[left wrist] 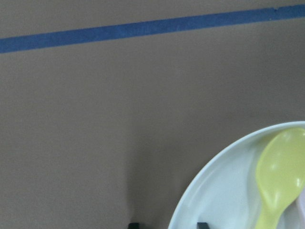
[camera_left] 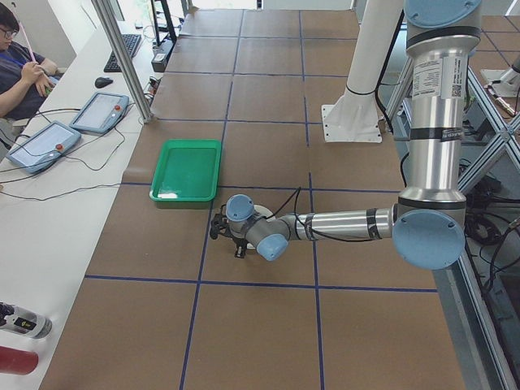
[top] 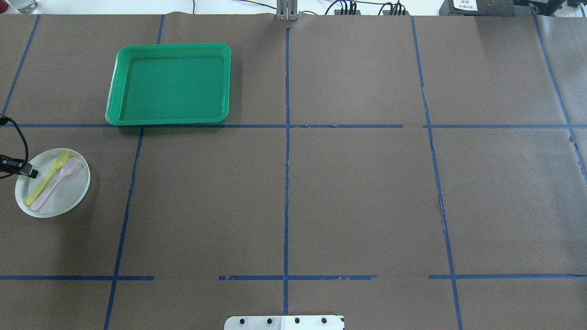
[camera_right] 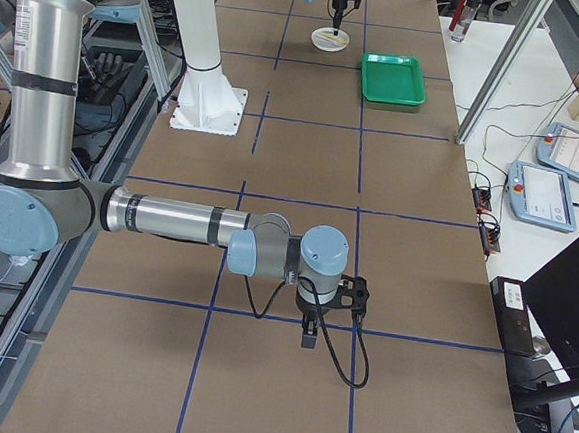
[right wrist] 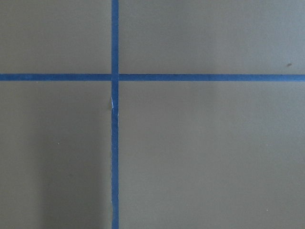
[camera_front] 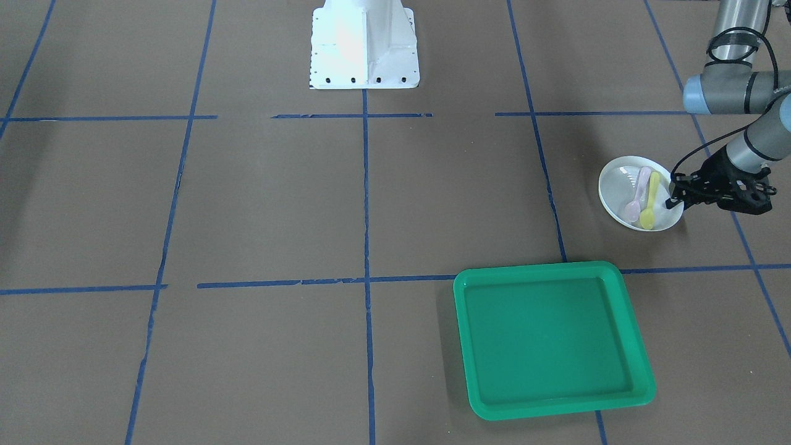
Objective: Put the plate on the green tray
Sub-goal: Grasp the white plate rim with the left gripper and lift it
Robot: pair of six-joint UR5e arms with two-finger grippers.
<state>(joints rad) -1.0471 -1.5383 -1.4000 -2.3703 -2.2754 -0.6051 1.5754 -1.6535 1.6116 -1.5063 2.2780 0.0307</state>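
Observation:
The small white plate [camera_front: 618,185] lies on the brown table to the robot's left, with a yellow spoon [camera_front: 650,201] and a pink spoon [camera_front: 638,196] on it. It also shows in the overhead view [top: 69,197]. My left gripper [camera_front: 673,199] is low at the plate's outer edge. In the left wrist view its two fingertips [left wrist: 202,224] stand apart, one on each side of the plate's rim [left wrist: 190,195], and it is half open and closing. The green tray [camera_front: 550,337] lies empty farther out on the table, apart from the plate. My right gripper [camera_right: 308,330] points down over bare table; I cannot tell its state.
The robot's white base [camera_front: 364,46] stands at the table's near middle. Blue tape lines [top: 286,137] cross the brown surface. An operator [camera_left: 20,65] sits at a side desk with two pendants [camera_left: 97,110].

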